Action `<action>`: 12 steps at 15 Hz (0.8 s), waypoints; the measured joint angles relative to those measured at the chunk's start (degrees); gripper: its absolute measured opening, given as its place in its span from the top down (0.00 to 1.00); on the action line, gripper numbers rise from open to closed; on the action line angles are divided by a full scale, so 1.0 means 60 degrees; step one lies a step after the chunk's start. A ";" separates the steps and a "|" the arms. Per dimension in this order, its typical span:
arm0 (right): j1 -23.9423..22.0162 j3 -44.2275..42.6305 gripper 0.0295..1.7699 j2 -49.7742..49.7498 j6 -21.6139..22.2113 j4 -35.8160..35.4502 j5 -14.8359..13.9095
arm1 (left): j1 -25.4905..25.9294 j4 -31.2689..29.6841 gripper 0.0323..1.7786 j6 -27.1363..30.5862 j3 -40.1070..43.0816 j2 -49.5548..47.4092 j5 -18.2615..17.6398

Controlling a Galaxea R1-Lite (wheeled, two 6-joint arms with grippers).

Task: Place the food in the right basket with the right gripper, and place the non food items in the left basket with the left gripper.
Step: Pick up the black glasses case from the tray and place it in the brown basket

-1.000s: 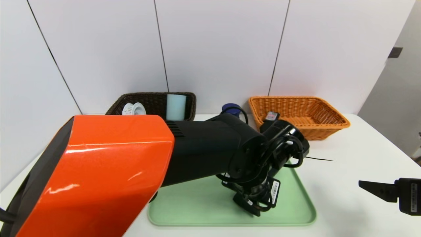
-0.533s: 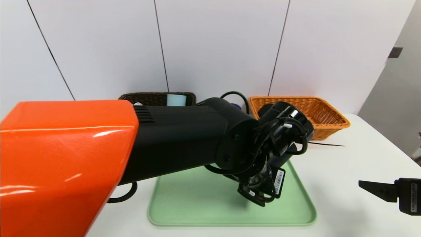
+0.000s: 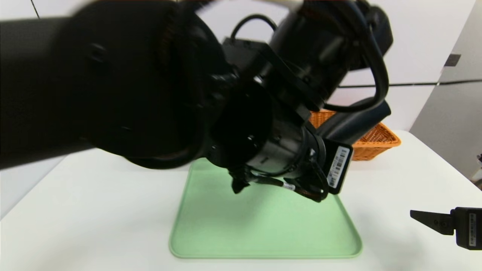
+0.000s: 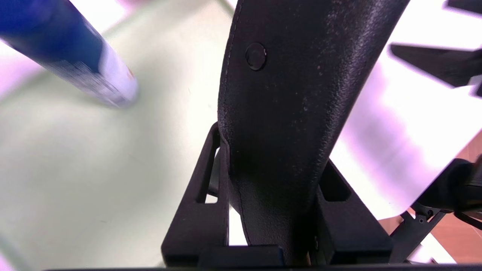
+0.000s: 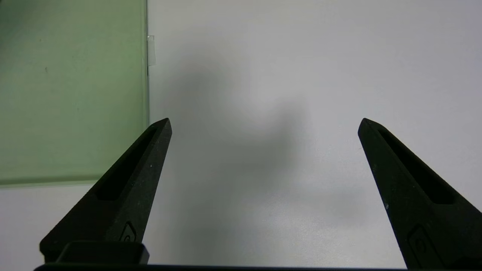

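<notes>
Left gripper [image 4: 271, 210] clamped on a dark leathery case [image 4: 286, 113] over green tray [image 3: 263, 233]; right gripper [image 5: 263, 128] spread wide, parked over table [image 5: 301, 56].

Left arm [image 3: 158, 86] black toward the hand: bulky round housings, looped black cables [image 3: 376, 75], white barcode sticker [image 3: 337, 165] at wrist. Right end effector [image 5: 263, 158]: black, tapered, slotted fingers [image 5: 128, 188].

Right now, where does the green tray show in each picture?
Head view: green tray lies low in the middle, under the left arm.
Left wrist view: the pale green ground behind the black object that the left hand grips.
Right wrist view: beside one finger of the open right hand.
Shared landmark: the right hand, off the tray's right edge.
</notes>
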 joint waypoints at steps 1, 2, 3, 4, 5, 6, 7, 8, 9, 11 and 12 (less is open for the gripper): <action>0.0000 0.0008 0.03 0.0000 -0.0008 -0.0004 0.0004 | 0.0161 -0.0098 0.71 0.0408 0.0000 -0.0360 0.0010; 0.0000 0.0010 0.03 0.0000 -0.0004 0.0000 0.0004 | 0.0488 -0.0189 0.71 0.0801 0.0000 -0.0693 0.0028; -0.0008 0.0010 0.03 0.0000 0.0006 -0.0004 0.0000 | 0.0900 -0.0276 0.71 0.1095 0.0018 -0.0955 0.0047; -0.0008 0.0018 0.03 0.0000 0.0002 -0.0006 0.0004 | 0.1398 -0.0433 0.71 0.1369 0.0020 -0.1168 0.0047; -0.0004 0.0026 0.03 0.0004 0.0006 0.0000 0.0004 | 0.1959 -0.0607 0.71 0.1632 0.0024 -0.1355 0.0018; -0.0004 0.0033 0.03 0.0004 0.0006 -0.0004 0.0012 | 0.2597 -0.0731 0.71 0.1926 0.0043 -0.1512 -0.0106; -0.0004 0.0037 0.03 0.0008 0.0006 0.0004 0.0016 | 0.3216 -0.0776 0.71 0.2168 0.0061 -0.1627 -0.0354; -0.0004 0.0037 0.03 0.0018 0.0002 -0.0010 0.0012 | 0.3909 -0.0754 0.72 0.2363 0.0087 -0.1713 -0.0790; -0.0008 0.0037 0.03 0.0022 0.0002 -0.0037 0.0016 | 0.4571 -0.0652 0.72 0.2568 0.0106 -0.1760 -0.1341; -0.0024 0.0037 0.03 0.0026 -0.0008 -0.0091 0.0018 | 0.5831 -0.0276 0.72 0.3086 0.0138 -0.1733 -0.2690; -0.0037 0.0037 0.03 0.0028 -0.0008 -0.0091 0.0018 | 0.6339 -0.0120 0.73 0.3381 0.0144 -0.1632 -0.3237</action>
